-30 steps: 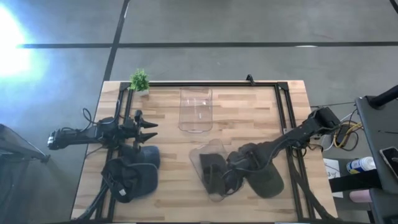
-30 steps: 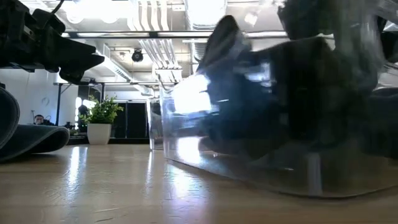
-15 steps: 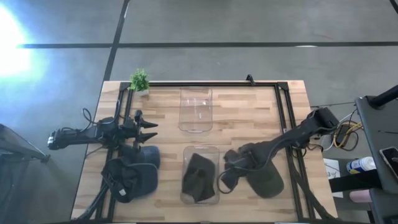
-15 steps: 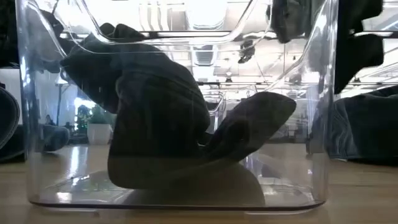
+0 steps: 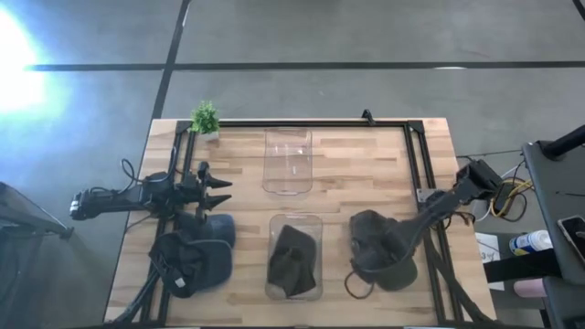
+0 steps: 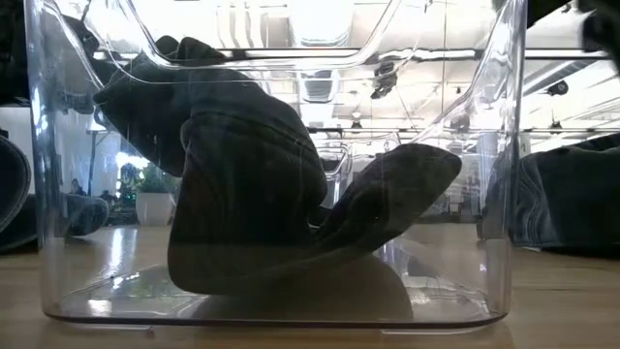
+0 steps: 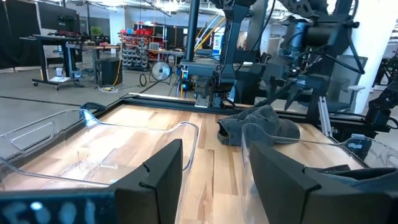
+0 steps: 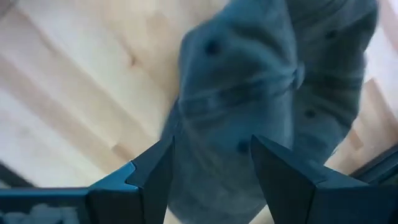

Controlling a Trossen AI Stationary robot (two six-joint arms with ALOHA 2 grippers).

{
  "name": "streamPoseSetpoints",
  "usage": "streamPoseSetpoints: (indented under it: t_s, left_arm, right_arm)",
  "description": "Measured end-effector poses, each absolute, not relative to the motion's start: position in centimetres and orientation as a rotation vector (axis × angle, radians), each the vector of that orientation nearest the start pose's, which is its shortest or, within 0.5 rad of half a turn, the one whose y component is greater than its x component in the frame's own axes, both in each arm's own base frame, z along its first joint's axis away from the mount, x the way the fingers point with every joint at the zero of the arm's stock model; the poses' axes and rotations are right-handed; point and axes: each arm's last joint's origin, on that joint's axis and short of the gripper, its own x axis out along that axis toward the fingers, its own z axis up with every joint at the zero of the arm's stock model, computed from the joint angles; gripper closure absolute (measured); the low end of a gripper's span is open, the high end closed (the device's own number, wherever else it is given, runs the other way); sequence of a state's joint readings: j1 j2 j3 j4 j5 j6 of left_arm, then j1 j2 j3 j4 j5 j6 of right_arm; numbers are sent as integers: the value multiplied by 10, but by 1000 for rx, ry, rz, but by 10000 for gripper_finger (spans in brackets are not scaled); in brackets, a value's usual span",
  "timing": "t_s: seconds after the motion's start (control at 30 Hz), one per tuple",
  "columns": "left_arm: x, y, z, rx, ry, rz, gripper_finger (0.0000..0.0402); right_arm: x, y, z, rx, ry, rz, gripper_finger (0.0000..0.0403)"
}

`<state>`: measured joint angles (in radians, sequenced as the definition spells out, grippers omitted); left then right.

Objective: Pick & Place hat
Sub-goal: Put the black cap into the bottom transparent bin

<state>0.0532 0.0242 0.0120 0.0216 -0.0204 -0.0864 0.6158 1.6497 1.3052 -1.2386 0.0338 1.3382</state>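
Note:
A dark olive hat (image 5: pixel 292 259) lies crumpled in the near clear bin (image 5: pixel 272 228); in the low view that hat (image 6: pixel 252 204) rests on the bin's floor. A grey-blue hat (image 5: pixel 382 251) lies on the table to the right of this bin. My right gripper (image 5: pixel 400 241) hangs open over that hat (image 8: pixel 249 93), one finger on each side in the right wrist view, touching nothing that shows. My left gripper (image 5: pixel 219 190) waits open at the table's left (image 7: pixel 214 174). More dark hats (image 5: pixel 192 254) lie heaped below it.
An empty second clear bin (image 5: pixel 288 162) stands toward the far edge, and a small potted plant (image 5: pixel 205 118) sits at the far left corner. Black frame rails (image 5: pixel 422 164) run along the table's sides. Bare wood lies between the two bins.
The near bin, tilted with the olive hat and my right gripper at it a second ago, has settled flat with the hat inside. My right gripper drew out of it and moved toward the table's right edge, over the grey-blue hat.

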Motion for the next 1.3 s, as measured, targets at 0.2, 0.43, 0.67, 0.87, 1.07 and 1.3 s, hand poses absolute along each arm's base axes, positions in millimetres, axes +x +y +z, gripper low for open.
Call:
streamPoseSetpoints:
  t_s: [0.2, 0.43, 0.67, 0.87, 1.07, 1.3]
  left_arm:
    - [98, 6, 168, -86, -12, 73, 220]
    - [98, 6, 168, -86, -12, 73, 220]
    - [98, 6, 168, -86, -12, 73, 220]
    - [98, 6, 168, -86, -13, 73, 220]
    - [98, 6, 168, -86, -13, 73, 220]
    - [98, 6, 168, -86, -9, 73, 220]
  right_arm:
    - [231, 181, 242, 584, 1465, -588, 197]
    - [217, 183, 243, 564, 1512, -681, 197]
    - [201, 205, 243, 568, 1533, -623, 197]
    - [177, 232, 240, 818, 1461, -848, 197]
    - [166, 259, 237, 1119, 1425, -944, 197]
    - [165, 280, 211, 1020, 1499, -880, 197]
